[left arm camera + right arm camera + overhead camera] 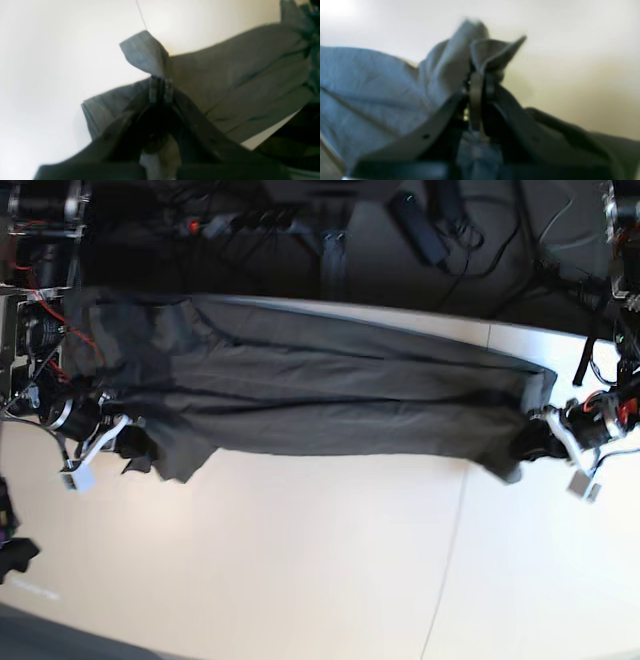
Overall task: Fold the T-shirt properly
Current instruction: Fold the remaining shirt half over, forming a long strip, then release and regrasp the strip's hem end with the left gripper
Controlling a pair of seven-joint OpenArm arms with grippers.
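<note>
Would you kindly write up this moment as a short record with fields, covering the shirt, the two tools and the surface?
item: T-shirt, dark olive-grey, stretched long between the two arms
surface: white table
left tool: left tool shut on a pinched edge of the shirt, cloth sticking up past the tips
right tool: right tool shut on a bunched edge at the shirt's other end
shirt state: creased lengthwise, far edge near the table's back edge
fold: not yet made
</note>
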